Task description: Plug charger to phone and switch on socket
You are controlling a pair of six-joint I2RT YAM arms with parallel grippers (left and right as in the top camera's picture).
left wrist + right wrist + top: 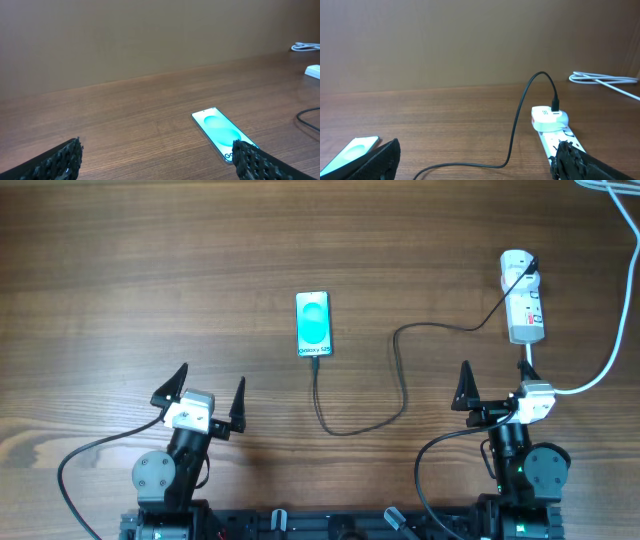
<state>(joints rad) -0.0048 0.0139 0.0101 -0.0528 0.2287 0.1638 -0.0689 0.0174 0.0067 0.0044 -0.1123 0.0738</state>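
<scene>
Though near, phone (312, 323) beyond L hand (212, 374)

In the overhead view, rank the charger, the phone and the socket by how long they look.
1. the charger, by far the longest
2. the socket
3. the phone, somewhat shorter than the socket

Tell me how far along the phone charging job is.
Looks done: one end of the charger meets the lower edge of the phone, and the other sits in the socket. In hand: nothing; the left fingers and right fingers are open, empty and away from everything. Left: the socket switch, though I cannot tell whether it is already on.
</scene>
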